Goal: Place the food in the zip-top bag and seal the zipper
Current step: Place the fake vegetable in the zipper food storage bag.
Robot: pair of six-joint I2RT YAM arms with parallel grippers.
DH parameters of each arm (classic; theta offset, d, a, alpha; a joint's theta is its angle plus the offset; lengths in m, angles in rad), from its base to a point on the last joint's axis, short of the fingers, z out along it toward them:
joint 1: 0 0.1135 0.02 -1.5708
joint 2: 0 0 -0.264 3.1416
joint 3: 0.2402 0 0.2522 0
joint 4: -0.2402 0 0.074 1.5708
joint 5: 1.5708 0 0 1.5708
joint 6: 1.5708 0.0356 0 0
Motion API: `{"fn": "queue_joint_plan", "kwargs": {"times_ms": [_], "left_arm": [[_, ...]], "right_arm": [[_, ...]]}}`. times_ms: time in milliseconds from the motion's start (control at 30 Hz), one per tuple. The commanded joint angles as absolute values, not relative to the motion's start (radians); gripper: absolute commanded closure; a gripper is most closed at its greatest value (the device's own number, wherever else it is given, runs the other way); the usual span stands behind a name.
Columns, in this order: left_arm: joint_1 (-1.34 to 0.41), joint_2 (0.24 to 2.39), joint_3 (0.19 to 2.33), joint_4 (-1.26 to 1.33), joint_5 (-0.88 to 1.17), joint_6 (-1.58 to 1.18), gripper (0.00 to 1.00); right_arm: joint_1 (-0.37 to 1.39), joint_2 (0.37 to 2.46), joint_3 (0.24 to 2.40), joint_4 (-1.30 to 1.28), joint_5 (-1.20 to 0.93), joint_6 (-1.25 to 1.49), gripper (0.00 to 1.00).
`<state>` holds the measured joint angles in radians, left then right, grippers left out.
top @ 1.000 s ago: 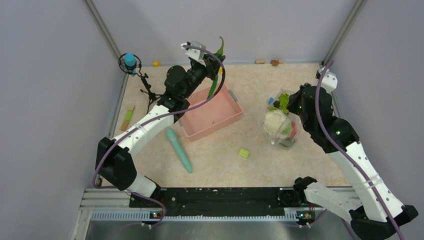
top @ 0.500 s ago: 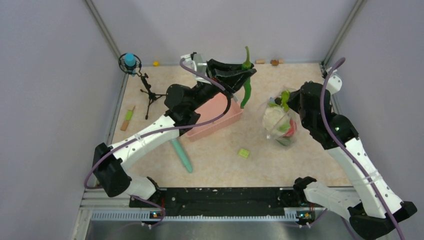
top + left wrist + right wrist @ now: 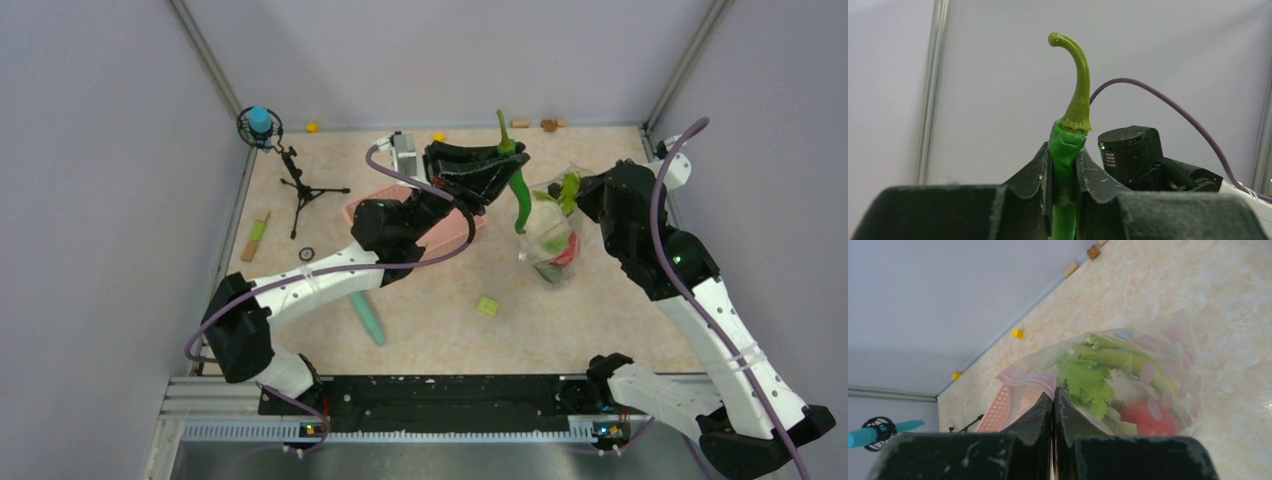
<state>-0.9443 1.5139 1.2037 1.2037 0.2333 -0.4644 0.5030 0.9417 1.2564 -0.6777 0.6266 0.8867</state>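
One pepper, clamped in left gripper; bag rim pinched by right gripper. Risk: tip may snag slack mouth, fall outside.

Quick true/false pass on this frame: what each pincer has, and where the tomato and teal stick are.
1. The left pincer is shut on a green pepper. True.
2. The right pincer is open, clear of the bag. False: it is shut on the bag's mouth edge.
3. The tomato lies loose on the table. False: it is inside the bag.
4. The teal stick lies on the table, outside the bag. True.
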Motion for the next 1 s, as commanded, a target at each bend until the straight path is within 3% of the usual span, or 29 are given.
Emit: {"fn": "queue_joint_plan", "kwargs": {"times_ms": [0, 367, 967], "left_arm": [[-0.968, 1.558, 1.151, 1.388, 0.150, -0.451, 1.00], [-0.998, 1.665, 1.079, 1.568, 0.043, -0.299, 1.00], [-1.013, 1.744, 1.011, 1.618, 0.185, -0.263, 1.00]], "right_arm": [[0.504, 0.890, 1.265, -0.558, 0.641, 0.918, 1.00], [0.504, 0.865, 1.246, -0.523, 0.587, 0.927, 1.00], [0.503, 0.830, 1.228, -0.432, 0.593, 1.018, 1.00]]}}
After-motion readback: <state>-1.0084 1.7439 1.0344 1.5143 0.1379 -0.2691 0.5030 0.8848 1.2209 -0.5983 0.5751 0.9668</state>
